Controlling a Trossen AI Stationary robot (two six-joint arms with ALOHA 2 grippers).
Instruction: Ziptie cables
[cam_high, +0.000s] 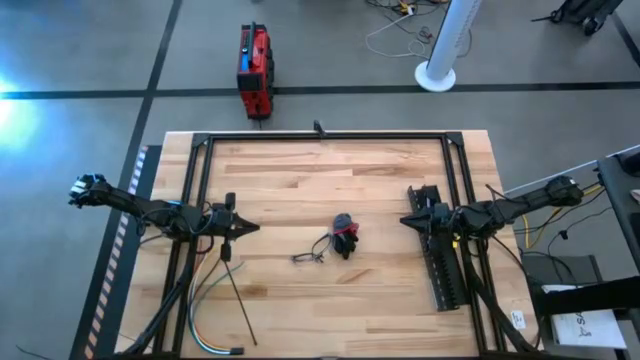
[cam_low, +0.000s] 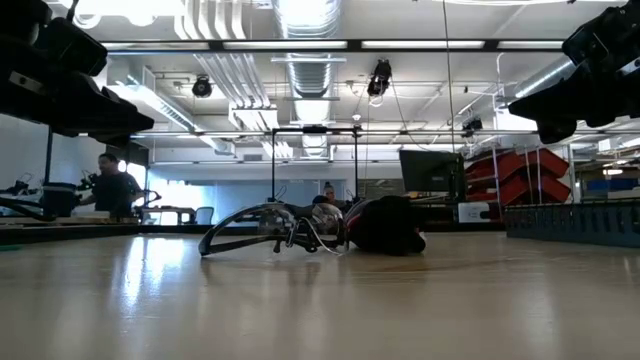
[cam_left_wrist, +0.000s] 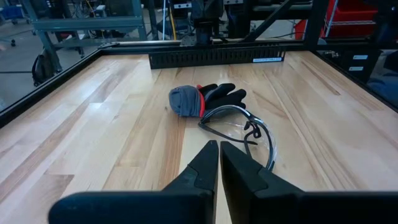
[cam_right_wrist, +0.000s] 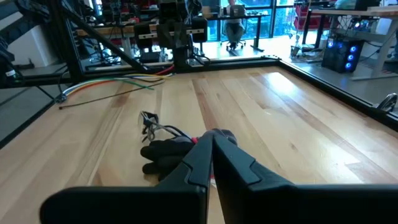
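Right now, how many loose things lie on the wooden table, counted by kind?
Bundle of thin green, white and other coloured cables: 1
Thin straight black plastic ziptie: 1
Grey, red and black glove: 1
Dark-framed clear safety glasses: 1
Long black slotted plastic duct: 1
Total: 5
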